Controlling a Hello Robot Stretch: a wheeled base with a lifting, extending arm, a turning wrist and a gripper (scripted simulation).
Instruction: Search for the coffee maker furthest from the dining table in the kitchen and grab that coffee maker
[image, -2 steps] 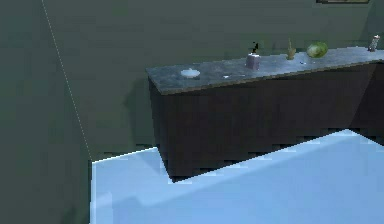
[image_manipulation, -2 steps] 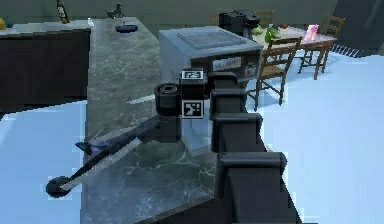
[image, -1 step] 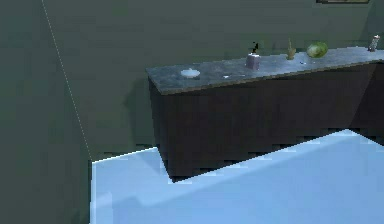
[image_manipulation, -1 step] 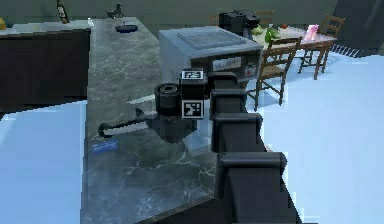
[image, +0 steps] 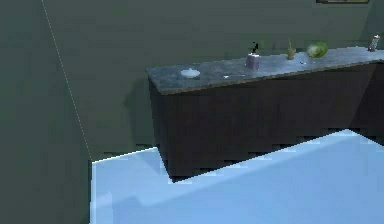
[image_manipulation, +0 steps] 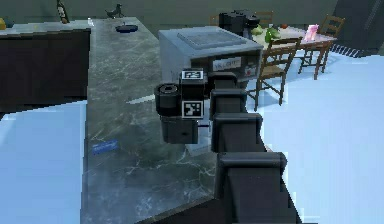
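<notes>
A dark boxy machine (image_manipulation: 237, 20) that looks like a coffee maker stands behind a grey steel unit (image_manipulation: 203, 48), close to the dining table (image_manipulation: 298, 38). The arm (image_manipulation: 250, 175) rises from the arm side view's bottom edge over a long grey speckled countertop (image_manipulation: 120, 110). Two white marker squares (image_manipulation: 192, 92) sit at its far end. The gripper (image_manipulation: 166, 100) is the dark body left of them, above the countertop. I cannot make out its far end, so I cannot tell whether it holds anything.
In the forward view a dark counter (image: 250, 110) carries a white dish (image: 190, 72), a grey cup (image: 253, 61) and a green round thing (image: 317, 49). Pale blue floor (image: 250, 190) lies before it. Wooden chairs (image_manipulation: 275, 65) ring the table. A blue plate (image_manipulation: 125, 28) lies far along the countertop.
</notes>
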